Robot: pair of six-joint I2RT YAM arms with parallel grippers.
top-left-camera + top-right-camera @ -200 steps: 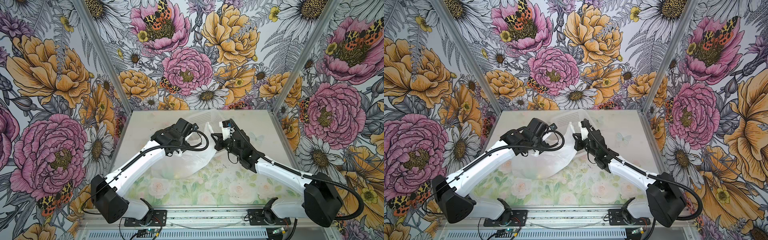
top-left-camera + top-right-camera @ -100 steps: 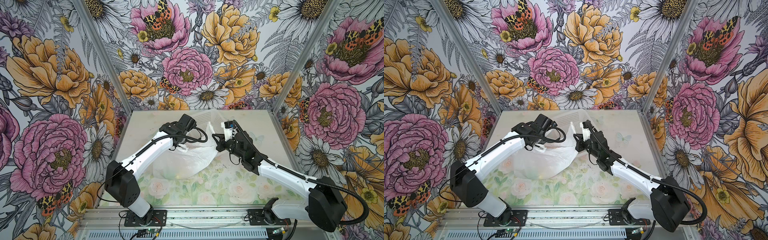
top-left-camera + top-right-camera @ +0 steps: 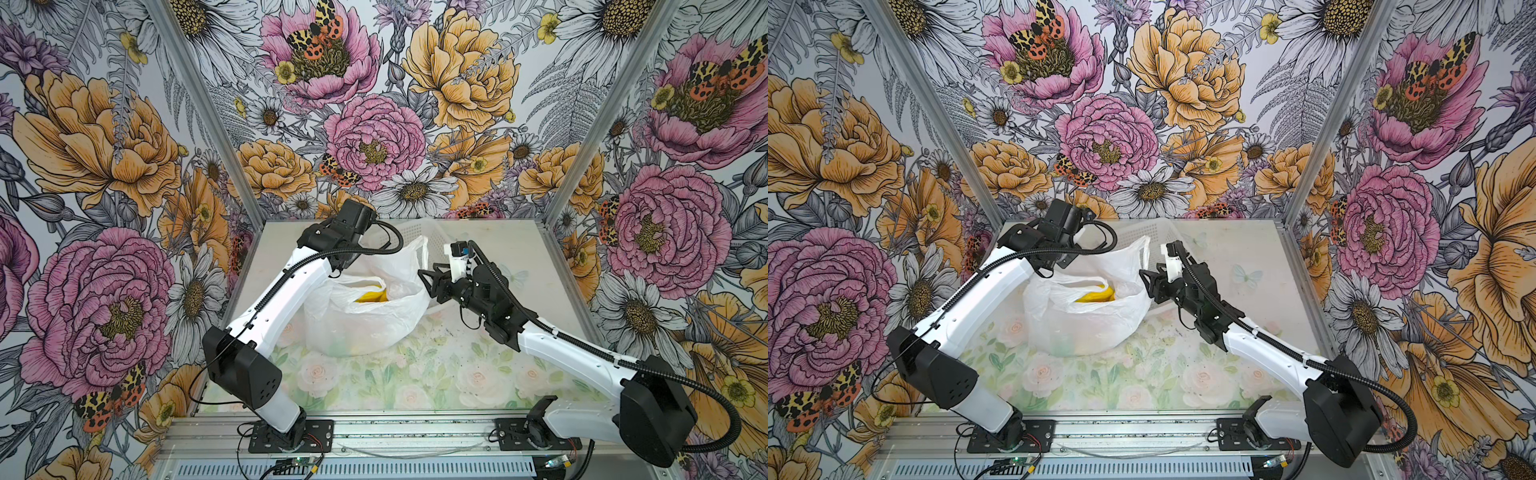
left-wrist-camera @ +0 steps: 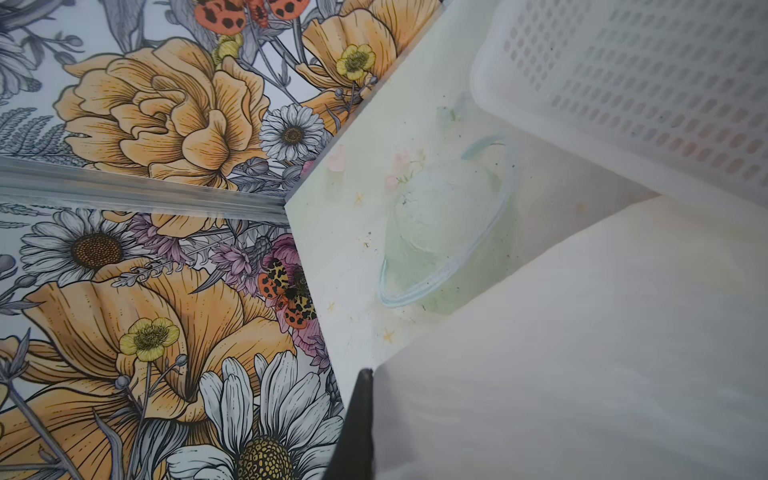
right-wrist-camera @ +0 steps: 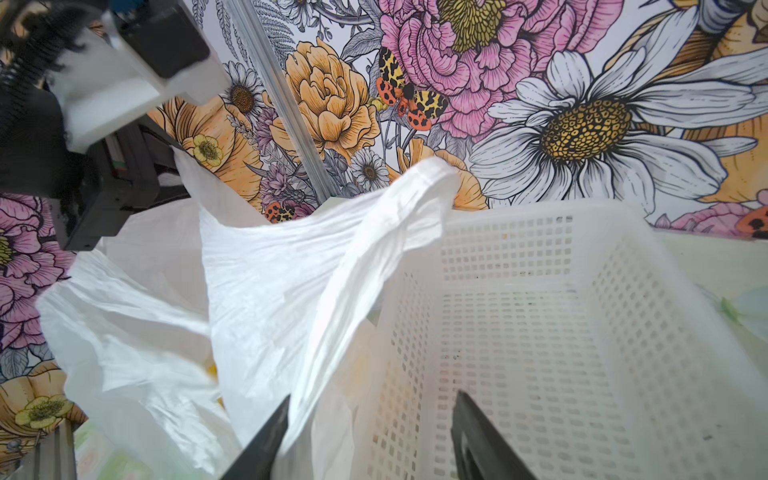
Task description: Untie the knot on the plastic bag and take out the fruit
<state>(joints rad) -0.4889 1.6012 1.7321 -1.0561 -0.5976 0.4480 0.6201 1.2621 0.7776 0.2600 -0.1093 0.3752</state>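
One second back the plastic bag (image 3: 365, 328) was drawn up into a closed peak between the two arms. Now it sits slumped at the middle of the frame in both top views, mouth gaping, one handle loop (image 3: 413, 253) standing free above it. The left arm has swung up steeper, its wrist reaching the bag's upper-left rim. The left gripper (image 4: 368, 386) has clamped shut, apparently pinching the bag's film, though the wrist hides its tips in both top views. The right gripper (image 5: 372, 397), closed a second ago, now has its jaws apart just right of the bag, with film lying against one finger (image 5: 266, 440).

Inside the bag's mouth a yellow fruit (image 3: 372, 296) shows plainly, and green and yellow tints press through the film lower down. Behind the bag, toward the upper centre, stands a white lattice basket (image 3: 434, 232) with the bag's film leaning on its rim.

The worktop (image 3: 415, 374) bears a pale print of roses and leaves, speckled with dark crumbs. The walls (image 3: 365, 137) carry wallpaper of pink peonies, orange blooms, daisies and spotted moths. An aluminium rail (image 3: 415, 432) along the bottom edge holds both arm bases.
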